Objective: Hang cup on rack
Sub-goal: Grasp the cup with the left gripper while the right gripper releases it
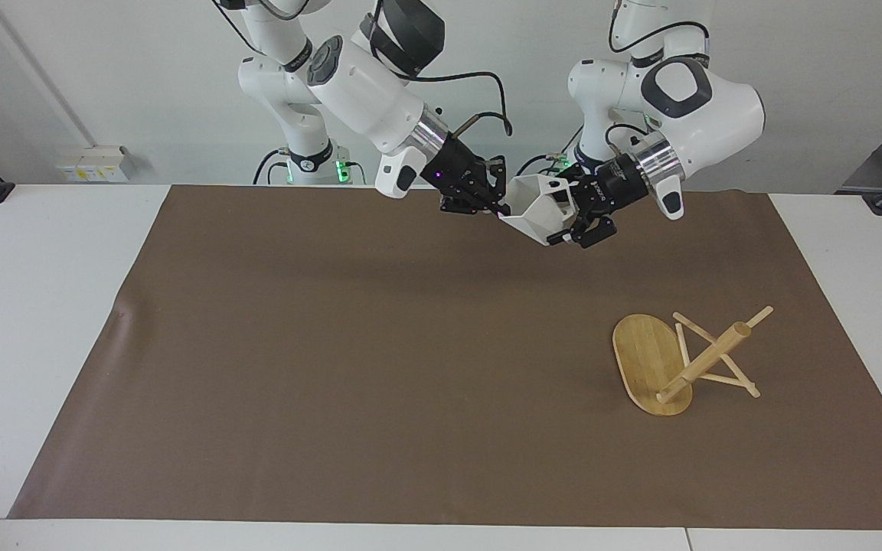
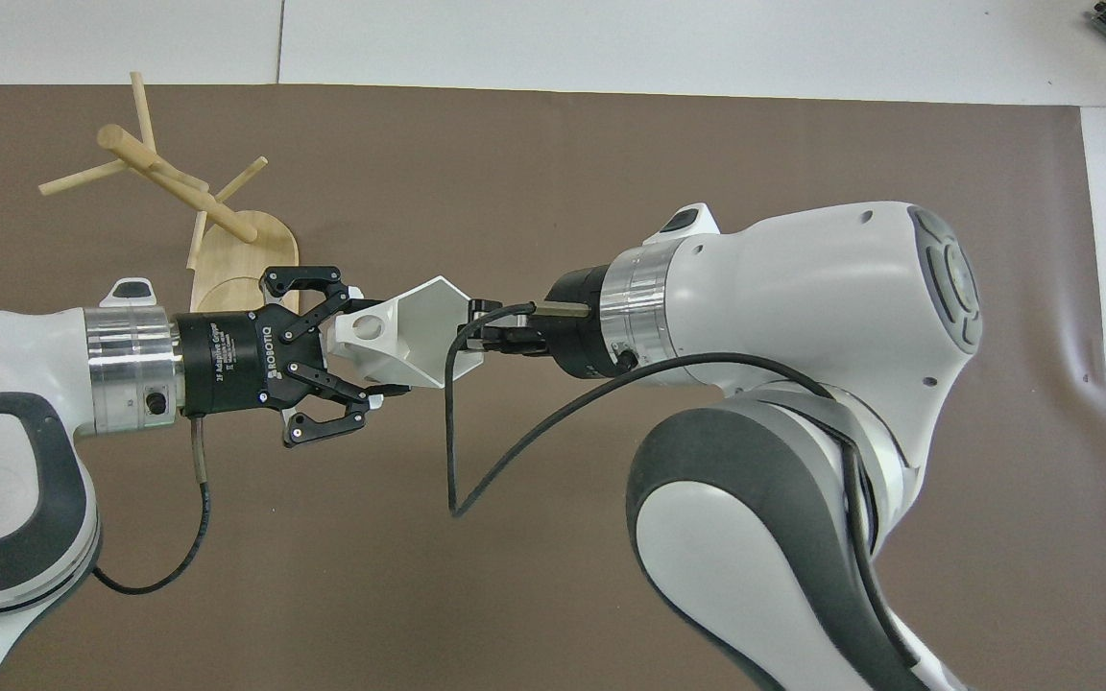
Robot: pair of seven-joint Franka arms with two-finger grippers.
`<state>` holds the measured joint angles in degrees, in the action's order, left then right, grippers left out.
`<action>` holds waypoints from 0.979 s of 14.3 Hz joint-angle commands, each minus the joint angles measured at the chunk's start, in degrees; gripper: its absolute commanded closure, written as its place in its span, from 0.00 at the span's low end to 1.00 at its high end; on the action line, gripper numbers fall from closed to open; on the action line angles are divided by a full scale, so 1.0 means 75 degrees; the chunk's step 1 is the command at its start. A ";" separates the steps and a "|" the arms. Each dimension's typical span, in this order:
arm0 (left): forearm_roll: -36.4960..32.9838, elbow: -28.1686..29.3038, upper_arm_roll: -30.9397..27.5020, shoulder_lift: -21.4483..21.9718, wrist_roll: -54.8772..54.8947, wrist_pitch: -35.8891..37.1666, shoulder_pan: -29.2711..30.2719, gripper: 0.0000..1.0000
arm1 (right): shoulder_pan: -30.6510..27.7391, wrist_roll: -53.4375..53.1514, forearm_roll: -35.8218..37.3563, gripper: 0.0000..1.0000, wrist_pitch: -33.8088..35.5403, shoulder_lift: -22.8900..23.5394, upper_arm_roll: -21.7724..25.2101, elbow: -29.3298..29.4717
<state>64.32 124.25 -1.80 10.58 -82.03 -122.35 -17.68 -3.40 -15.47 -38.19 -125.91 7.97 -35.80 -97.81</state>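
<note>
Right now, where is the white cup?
The cup is up in the air over the brown mat's edge nearest the robots, gripped by the right claw, with the left claw closing around it.

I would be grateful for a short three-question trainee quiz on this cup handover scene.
1. True or false: the rack stands upright on its base.
2. Which hands grip the cup? A) the left hand only B) the right hand only C) both
3. Fill in: the rack lies toward the ____ arm's end of the table.

Key: 1. False; it lies tipped over on the brown mat, its post slanting. 2. B; only the right is shut on it, holding it in the air over the mat. 3. left.
</note>
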 commanded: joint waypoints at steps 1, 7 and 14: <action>0.0167 0.0227 -0.0053 0.0136 0.0121 -0.0058 -0.0185 1.00 | -0.0085 -0.0140 -0.0182 1.00 -0.0087 -0.0031 -0.0102 0.0022; 0.0155 0.0297 -0.0077 0.0183 -0.0195 0.0012 -0.0104 1.00 | -0.0097 -0.0140 -0.0182 0.67 -0.0087 -0.0031 -0.0102 0.0022; -0.0475 0.0391 -0.0100 0.0171 -0.0430 -0.0093 -0.0068 1.00 | -0.0132 -0.0081 -0.0182 0.16 -0.0075 -0.0043 -0.0102 0.0011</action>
<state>63.37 125.77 -1.98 10.59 -84.07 -122.35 -17.70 -3.41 -15.48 -38.20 -126.11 7.97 -35.80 -97.60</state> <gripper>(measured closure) 0.264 0.247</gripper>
